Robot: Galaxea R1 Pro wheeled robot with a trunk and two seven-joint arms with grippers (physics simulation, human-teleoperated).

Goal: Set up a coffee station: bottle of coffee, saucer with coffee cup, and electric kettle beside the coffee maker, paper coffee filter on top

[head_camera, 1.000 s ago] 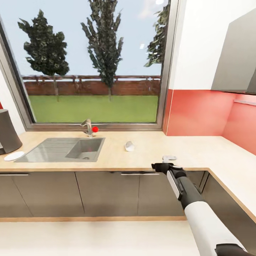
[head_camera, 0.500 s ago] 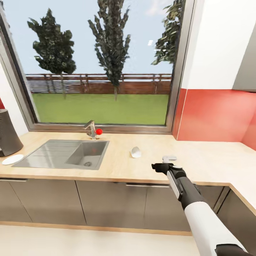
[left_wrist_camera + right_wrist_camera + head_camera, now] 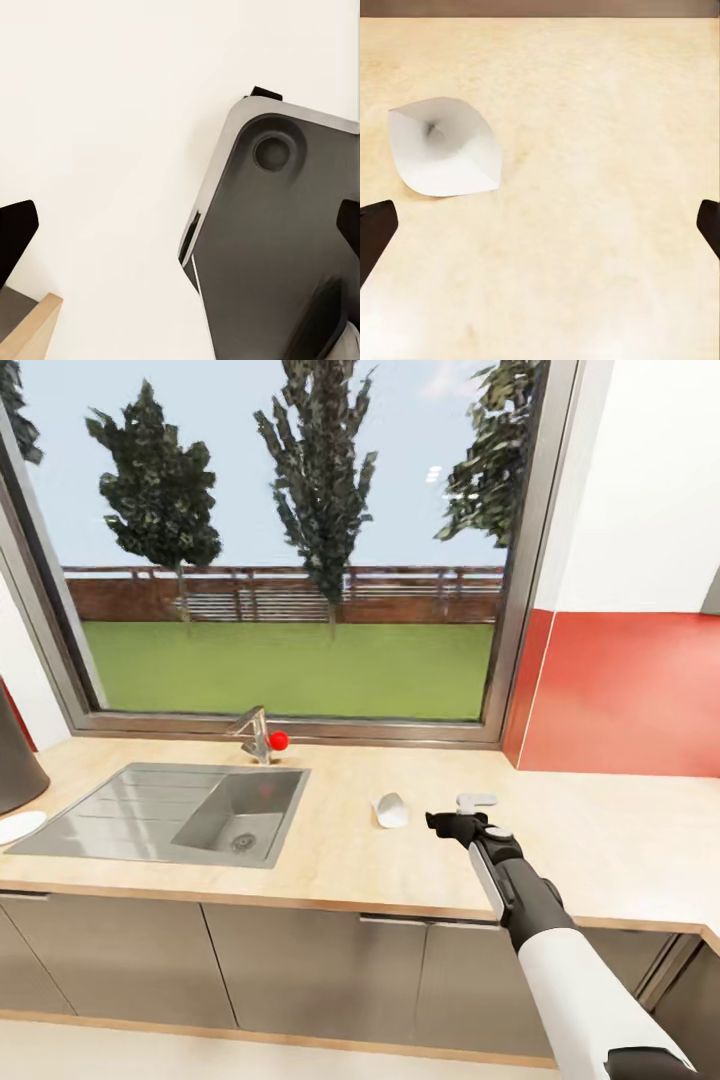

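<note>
A white paper coffee filter (image 3: 388,810) lies on its side on the wooden countertop (image 3: 600,850), right of the sink; it is the white cone (image 3: 446,146) in the right wrist view. My right gripper (image 3: 457,815) hovers just right of the filter, open and holding nothing, and its dark fingertips (image 3: 375,232) stand wide apart. At the far left edge stand the dark grey coffee maker (image 3: 15,765) and the white saucer (image 3: 18,827), both partly cut off. My left gripper (image 3: 180,232) is open over pale floor.
A steel sink (image 3: 170,825) with a faucet (image 3: 255,732) and red knob is set into the counter under a large window. A red backsplash (image 3: 630,695) rises at the right. Grey cabinet fronts (image 3: 280,970) run below. The left wrist view shows the robot's dark base (image 3: 277,247).
The camera has come closer to the counter, so the whole picture has shifted. My right gripper, earlier at the counter's front edge, now hangs over the countertop beside the filter.
</note>
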